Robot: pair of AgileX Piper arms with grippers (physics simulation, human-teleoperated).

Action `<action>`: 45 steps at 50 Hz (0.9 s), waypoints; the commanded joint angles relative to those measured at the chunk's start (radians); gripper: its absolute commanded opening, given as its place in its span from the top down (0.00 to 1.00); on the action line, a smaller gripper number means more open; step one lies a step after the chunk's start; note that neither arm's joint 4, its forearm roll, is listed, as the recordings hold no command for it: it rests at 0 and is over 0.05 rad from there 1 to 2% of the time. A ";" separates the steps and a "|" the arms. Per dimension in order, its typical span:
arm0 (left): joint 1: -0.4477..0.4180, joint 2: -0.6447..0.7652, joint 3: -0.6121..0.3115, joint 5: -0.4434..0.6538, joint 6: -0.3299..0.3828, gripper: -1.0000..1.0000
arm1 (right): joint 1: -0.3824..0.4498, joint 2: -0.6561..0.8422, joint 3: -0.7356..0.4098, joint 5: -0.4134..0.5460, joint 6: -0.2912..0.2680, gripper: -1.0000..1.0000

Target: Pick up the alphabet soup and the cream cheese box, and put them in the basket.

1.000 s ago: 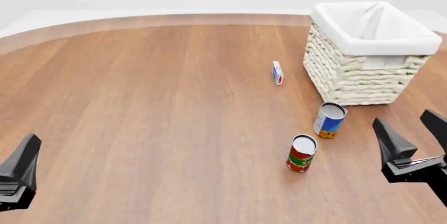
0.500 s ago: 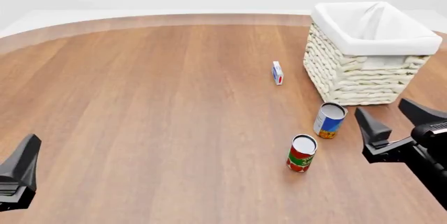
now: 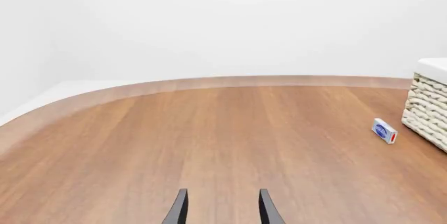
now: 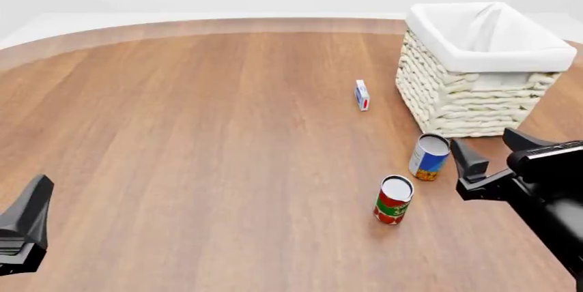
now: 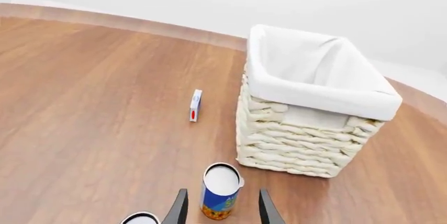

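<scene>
Currently the right pincer [image 4: 493,157] is spread wide and empty, just right of the alphabet soup [image 4: 429,157]. Left pincer [image 3: 221,207]: parted, empty, over bare tabletop [image 4: 201,142].

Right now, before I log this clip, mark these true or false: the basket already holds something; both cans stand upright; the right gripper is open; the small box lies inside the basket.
1. The basket already holds something: false, only its white liner shows.
2. The soup can and red-green can stand upright: true.
3. The right gripper is open: true.
4. The small box lies inside the basket: false, it sits on the table beside it.
</scene>
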 commanded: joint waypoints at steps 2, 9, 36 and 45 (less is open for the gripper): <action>0.000 0.000 0.000 0.000 0.000 0.00 | -0.001 0.138 -0.024 -0.079 0.000 0.00; 0.000 0.000 0.000 0.000 0.000 0.00 | 0.000 0.213 -0.044 -0.118 -0.002 0.00; 0.000 0.000 0.000 0.000 0.000 0.00 | 0.003 0.433 -0.117 -0.212 -0.003 0.00; 0.000 0.000 0.000 0.000 0.000 0.00 | 0.001 0.486 -0.142 -0.225 -0.003 0.00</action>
